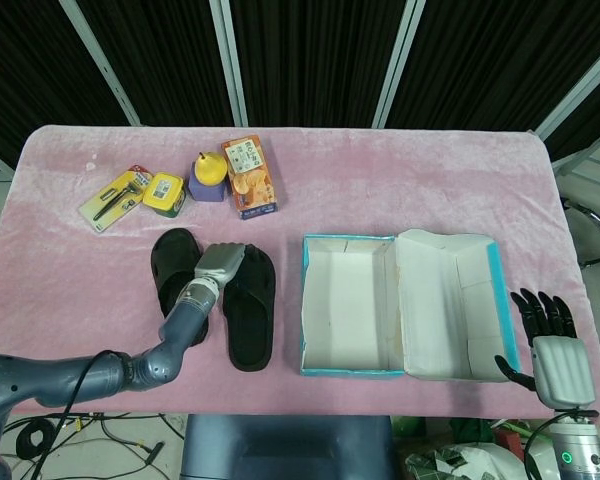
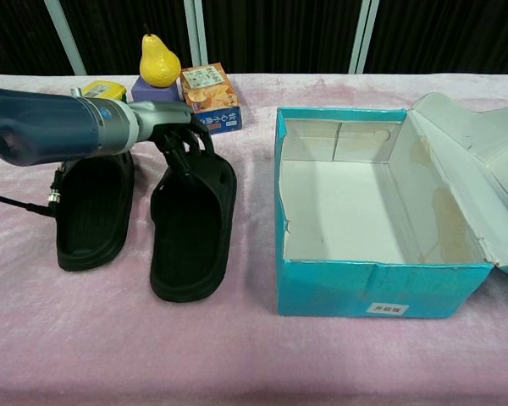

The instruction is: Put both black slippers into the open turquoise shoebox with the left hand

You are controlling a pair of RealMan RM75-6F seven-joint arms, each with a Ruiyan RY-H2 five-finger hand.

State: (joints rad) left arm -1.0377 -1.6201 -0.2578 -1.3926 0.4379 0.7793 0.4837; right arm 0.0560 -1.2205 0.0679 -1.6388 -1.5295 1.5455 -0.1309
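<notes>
Two black slippers lie side by side left of the open turquoise shoebox point(image 1: 305, 300) point(image 2: 339, 288). My left hand point(image 1: 220, 265) point(image 2: 173, 127) reaches over the toe end of the slipper nearer the box point(image 1: 248, 320) point(image 2: 186, 228), and its fingers curl around that slipper's strap. This slipper sits slightly turned, heel toward the other one. The other slipper point(image 1: 170, 265) point(image 2: 89, 203) lies flat, partly under my forearm. The box is empty, its lid point(image 2: 474, 161) folded out to the right. My right hand point(image 1: 555, 350) hangs off the table's front right corner, fingers spread, holding nothing.
Behind the slippers stand a pear on a purple block point(image 1: 209, 170) point(image 2: 159, 59), an orange snack box point(image 1: 250, 177) point(image 2: 207, 97), a yellow-lidded green tub point(image 1: 164, 192) and a packaged razor point(image 1: 115, 198). Pink cloth covers the table.
</notes>
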